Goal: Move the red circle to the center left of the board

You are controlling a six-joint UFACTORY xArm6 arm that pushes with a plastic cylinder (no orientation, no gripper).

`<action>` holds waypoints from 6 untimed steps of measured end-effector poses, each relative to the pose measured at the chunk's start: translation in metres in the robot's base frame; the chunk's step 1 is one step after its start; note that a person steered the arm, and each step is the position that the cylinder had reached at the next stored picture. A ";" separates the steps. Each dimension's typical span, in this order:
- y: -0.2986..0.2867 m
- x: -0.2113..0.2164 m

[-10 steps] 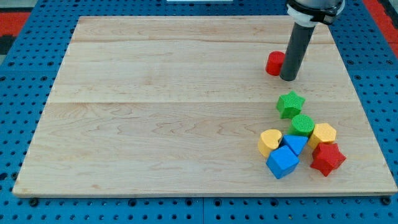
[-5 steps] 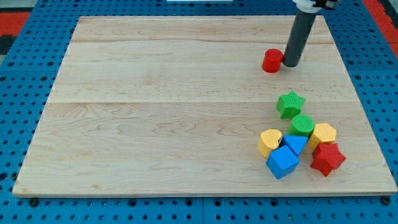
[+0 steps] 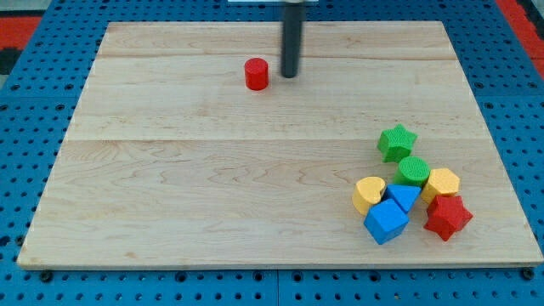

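The small red circle block (image 3: pixel 256 74), a short plastic-looking cylinder, sits in the upper middle of the pale wooden board (image 3: pixel 212 170), slightly toward the view's left of the board's centre line and near its top edge. My tip (image 3: pixel 290 76), the lower end of the straight dark rod, stands just beside it at the circle's 3 o'clock; a narrow strip of wood seems to show between them, so they look close but apart. There is no pincer on this arm, only the rod, so nothing opens, closes or grips.

From the board's centre, the red circle lies at roughly 12 o'clock, while the centre-left area lies at 9 o'clock and holds no block.

The other blocks crowd together at about 4 o'clock from the board's centre, well apart from my tip. The green star block (image 3: pixel 396 142) is topmost, with the green circle block (image 3: pixel 414 170) just below it at its 5 o'clock. The yellow hexagon block (image 3: pixel 442 182) sits at the green circle's 4 o'clock and the yellow heart block (image 3: pixel 369 193) at its 8 o'clock. Between them is the blue triangle block (image 3: pixel 403 197), with the blue cube block (image 3: pixel 386 221) at its 7 o'clock. The red star block (image 3: pixel 447 216) is at 6 o'clock from the yellow hexagon.

The board rests on a blue perforated worktop (image 3: pixel 34 170).
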State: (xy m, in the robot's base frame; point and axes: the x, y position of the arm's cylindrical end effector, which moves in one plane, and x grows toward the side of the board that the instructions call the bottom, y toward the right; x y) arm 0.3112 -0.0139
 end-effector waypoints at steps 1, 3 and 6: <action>-0.104 0.013; -0.175 0.020; -0.217 0.047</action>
State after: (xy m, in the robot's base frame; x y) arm 0.3578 -0.2313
